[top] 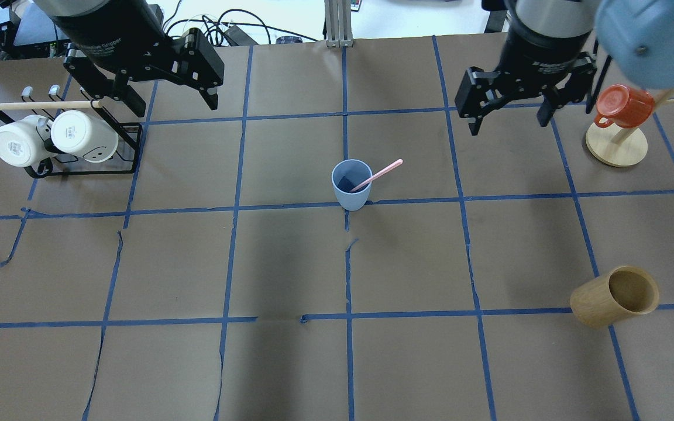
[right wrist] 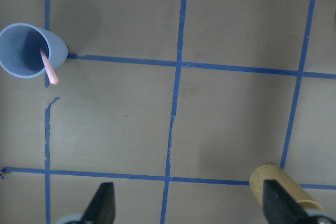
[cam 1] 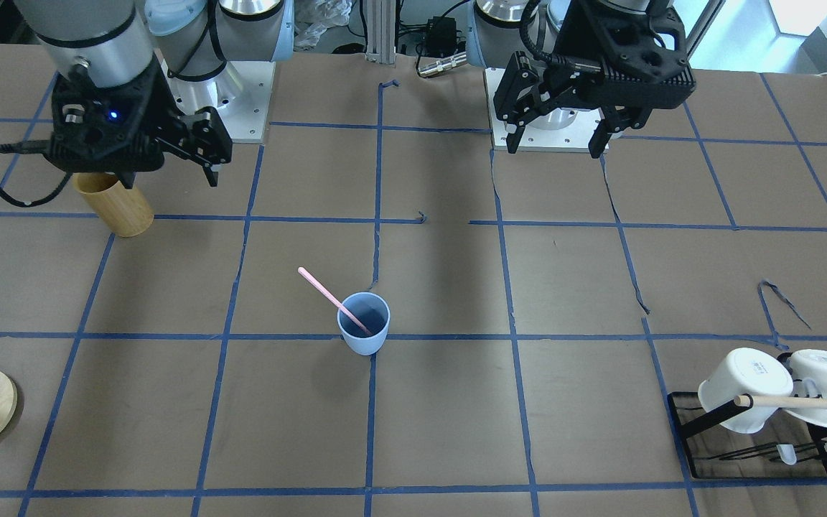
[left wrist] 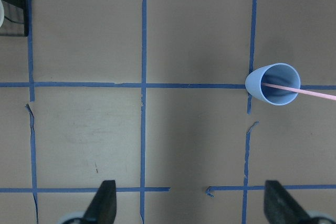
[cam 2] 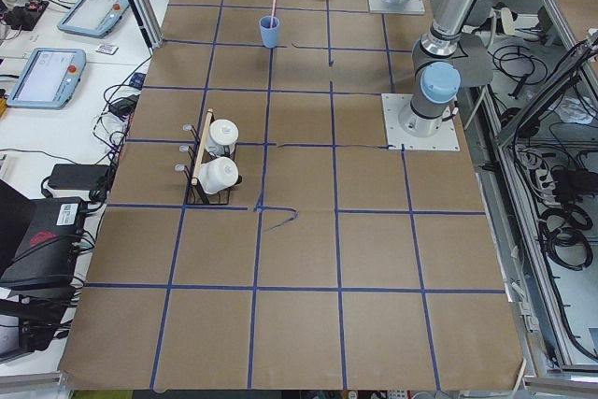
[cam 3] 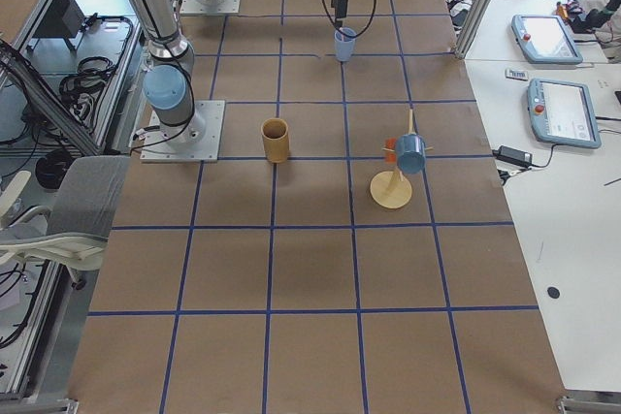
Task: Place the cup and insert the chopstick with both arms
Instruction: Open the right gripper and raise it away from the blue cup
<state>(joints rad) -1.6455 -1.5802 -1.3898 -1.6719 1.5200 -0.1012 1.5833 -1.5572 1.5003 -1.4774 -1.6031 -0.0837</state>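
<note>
The light-blue cup (cam 1: 364, 324) stands upright near the table's middle, on a blue tape line. It also shows in the overhead view (top: 351, 186) and in both wrist views (left wrist: 273, 84) (right wrist: 31, 51). The pale-pink chopstick (cam 1: 324, 291) stands inside it, leaning over the rim toward the robot's right (top: 381, 173). My left gripper (top: 174, 107) is open and empty, raised at the far left, apart from the cup. My right gripper (top: 509, 124) is open and empty, raised at the far right. Each wrist view shows spread fingers (left wrist: 102, 205) (right wrist: 102, 205) with nothing between them.
A tan wooden cylinder (top: 615, 296) stands at the near right, partly under my right gripper in the front view (cam 1: 115, 205). Two white mugs hang on a black rack (top: 50, 137) at the far left. A red mug (top: 623, 105) hangs on a wooden stand at the far right.
</note>
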